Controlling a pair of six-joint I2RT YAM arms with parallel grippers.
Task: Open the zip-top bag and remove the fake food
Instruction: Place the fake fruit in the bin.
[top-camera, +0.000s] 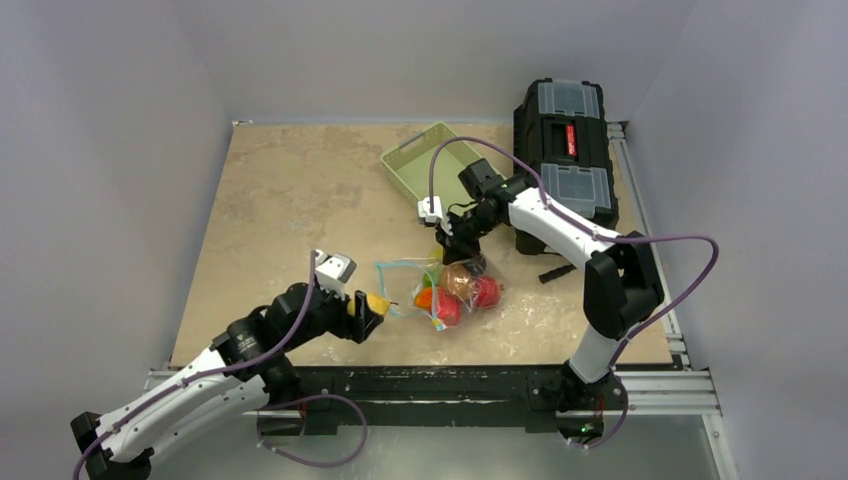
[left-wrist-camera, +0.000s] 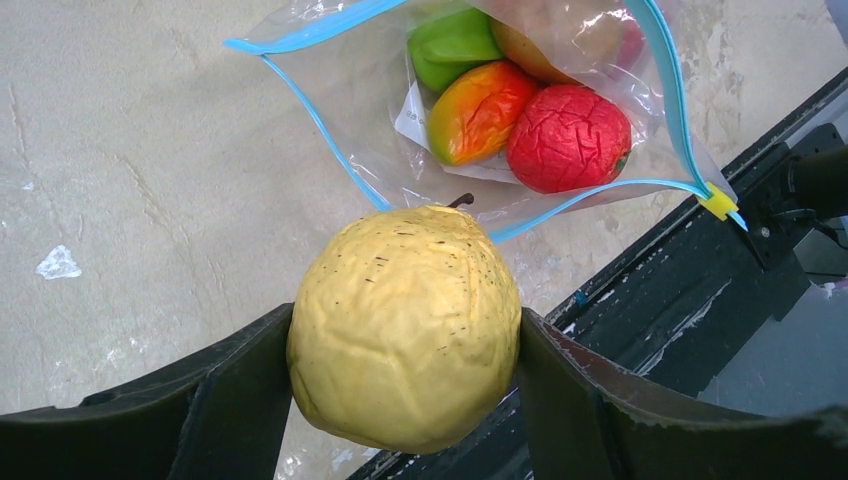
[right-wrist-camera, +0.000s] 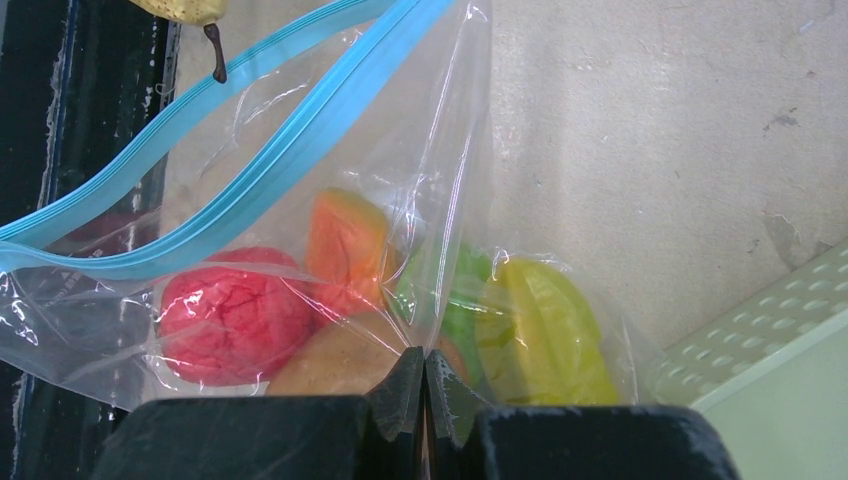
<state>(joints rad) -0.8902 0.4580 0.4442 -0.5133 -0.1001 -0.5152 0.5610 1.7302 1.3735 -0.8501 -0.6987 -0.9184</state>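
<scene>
Near the front middle of the counter (top-camera: 290, 200) lies the zip-top bag (top-camera: 440, 285), flat, with its teal zip strip parted and its mouth gaping toward the left arm (top-camera: 250, 345). Inside sit pieces of the fake food: a red fruit (left-wrist-camera: 568, 138), an orange-red one (left-wrist-camera: 480, 110) touching it, a green one (left-wrist-camera: 450, 45) behind, and a yellow piece (right-wrist-camera: 540, 330) toward the far side.

Just outside the mouth, the left jaws are clamped on a yellow pear (left-wrist-camera: 405, 330), one finger on each flank, its stem pointing back at the opening. Whether the pear touches the zip strip I cannot tell.

On the side away from the mouth, the right jaws are pressed together on a fold of the clear plastic, pinning the bag, with the right arm (top-camera: 560, 225) reaching in from beyond it.

What matters for the coming move: the mouth and the left jaws face each other along one line, so the pear looks free to draw straight back toward the left arm. That arm is also the nearer one to the opening for the fruit inside.

Close together at the counter's far side stand the pale green basket (top-camera: 425, 160) and a black toolbox (top-camera: 565, 150).
</scene>
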